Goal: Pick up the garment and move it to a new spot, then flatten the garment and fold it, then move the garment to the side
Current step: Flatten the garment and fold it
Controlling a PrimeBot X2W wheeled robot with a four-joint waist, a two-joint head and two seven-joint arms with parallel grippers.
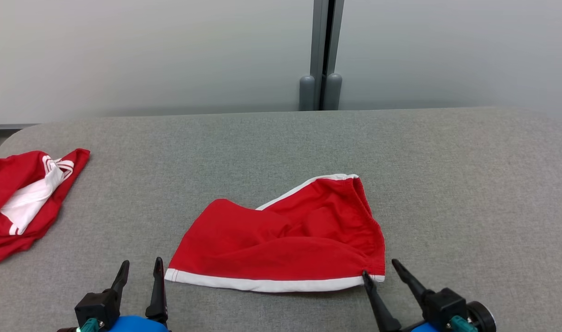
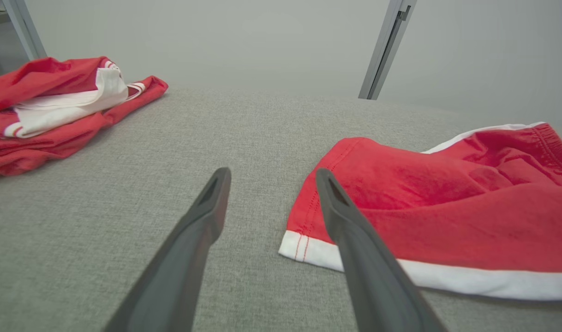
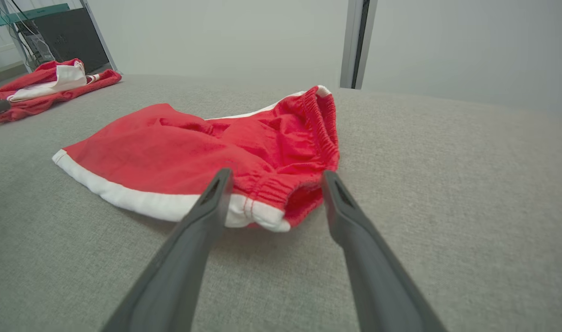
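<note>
left gripper (image 1: 142, 262): open, medium gap, nothing in it. It's low over the grey table (image 1: 447, 184) at the near edge, with its right finger just beside the near left corner of the red shorts (image 1: 285, 235).

right gripper (image 1: 379, 267): open about the same, also empty. It sits at the shorts' near right corner, left fingertip right at the white trim; can't tell if it actually touches. In the right wrist view that corner, where the gathered waistband ends, lies in the gap between the fingers, not pinched.

The shorts are mid-table, toward the near side, lying down but rumpled. There's a white band along the near edge, elastic waistband on the right, and a white stripe on the far edge.

A second red-and-white garment (image 1: 22, 203) is bunched at the table's left end, well apart from the shorts. A grey post (image 1: 321, 55) stands against the pale wall behind the table.
</note>
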